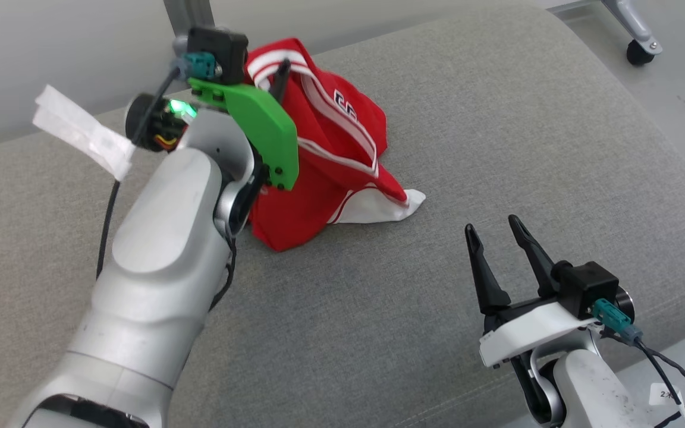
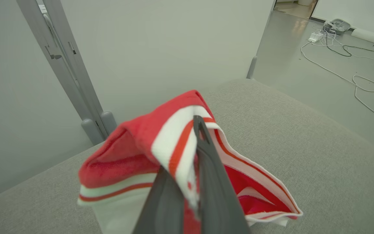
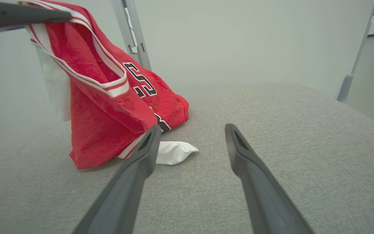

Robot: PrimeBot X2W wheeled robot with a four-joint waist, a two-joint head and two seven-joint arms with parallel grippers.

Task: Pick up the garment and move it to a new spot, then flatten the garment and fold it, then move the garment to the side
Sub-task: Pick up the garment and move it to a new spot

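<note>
Fingers of the left gripper at eleven o'clock, pinched shut on the white-and-red striped trim of the garment, holding that edge up above the grey cushion. Red jersey cloth with black-and-white lettering, draped in a peak just above centre, lower folds and a white corner resting on the cushion. Right gripper at five o'clock, spread wide, gripping nothing, well apart from the cloth.

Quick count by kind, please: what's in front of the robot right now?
Garments: 1, red jersey, partly lifted.
Grippers: 2, left gripper shut on the jersey, right gripper open, empty.
Cushions: 1, grey cushion under it.
Total: 4.
</note>
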